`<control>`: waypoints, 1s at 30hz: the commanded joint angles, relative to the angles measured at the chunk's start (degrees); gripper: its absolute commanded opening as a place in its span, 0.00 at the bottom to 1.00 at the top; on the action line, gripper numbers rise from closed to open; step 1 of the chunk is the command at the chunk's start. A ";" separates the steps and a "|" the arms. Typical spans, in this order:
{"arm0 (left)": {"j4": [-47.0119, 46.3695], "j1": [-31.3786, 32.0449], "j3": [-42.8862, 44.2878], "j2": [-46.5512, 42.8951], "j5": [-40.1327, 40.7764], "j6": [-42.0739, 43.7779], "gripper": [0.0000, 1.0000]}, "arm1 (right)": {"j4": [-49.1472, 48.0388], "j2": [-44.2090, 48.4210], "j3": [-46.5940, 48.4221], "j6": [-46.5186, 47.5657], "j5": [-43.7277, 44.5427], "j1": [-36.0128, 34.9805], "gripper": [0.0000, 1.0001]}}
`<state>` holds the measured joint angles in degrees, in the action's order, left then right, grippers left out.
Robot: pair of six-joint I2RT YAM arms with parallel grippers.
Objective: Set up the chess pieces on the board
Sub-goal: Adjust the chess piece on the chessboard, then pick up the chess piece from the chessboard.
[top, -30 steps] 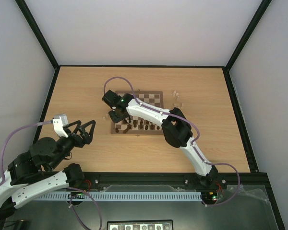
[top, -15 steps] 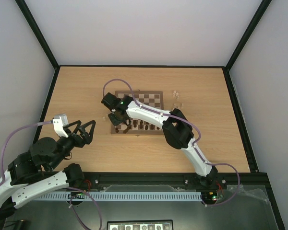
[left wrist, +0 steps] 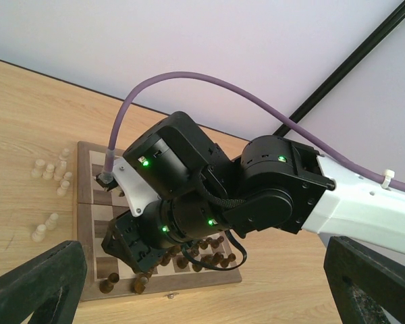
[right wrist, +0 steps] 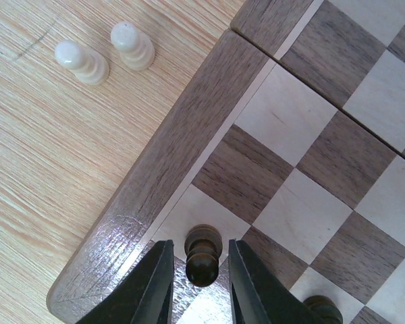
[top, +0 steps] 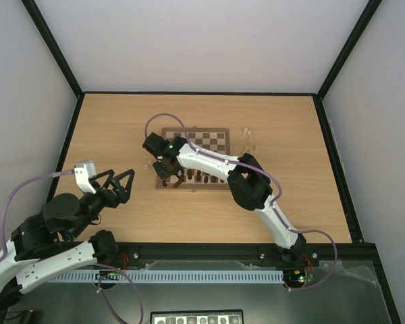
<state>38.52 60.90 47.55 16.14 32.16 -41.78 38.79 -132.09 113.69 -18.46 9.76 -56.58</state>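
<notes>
The right arm [left wrist: 270, 196] leans over the board [left wrist: 88, 202]; dark pieces [left wrist: 206, 253] line its near edge, cream pieces [left wrist: 54, 172] dot the bench [left wrist: 27, 108].

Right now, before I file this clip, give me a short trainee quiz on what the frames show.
1. True or false: the right gripper flanks a cream piece.
2. Relative to the board, the two cream pieces in the right wrist view stand: A on a corner square; B off it, on the tabletop; C in a gripper.
3. Fill in: the left gripper is ____ (open/shut).
Key: 1 false, a dark piece; 2 B; 3 open.
</notes>
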 commanded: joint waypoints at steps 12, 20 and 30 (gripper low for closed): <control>-0.54 0.34 -0.64 -0.32 0.71 0.46 0.99 | 1.21 8.29 -0.38 -0.48 4.28 -0.31 0.38; -0.76 0.28 -0.73 0.74 0.31 0.76 0.99 | -1.92 22.62 -13.50 -2.45 7.43 -0.29 0.39; -0.49 0.31 0.27 19.53 -7.56 1.26 0.99 | -8.61 48.97 -40.30 -6.55 5.08 5.91 0.41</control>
<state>38.02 60.90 47.77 29.12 29.28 -41.32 32.62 -89.84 80.23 -22.70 16.19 -53.63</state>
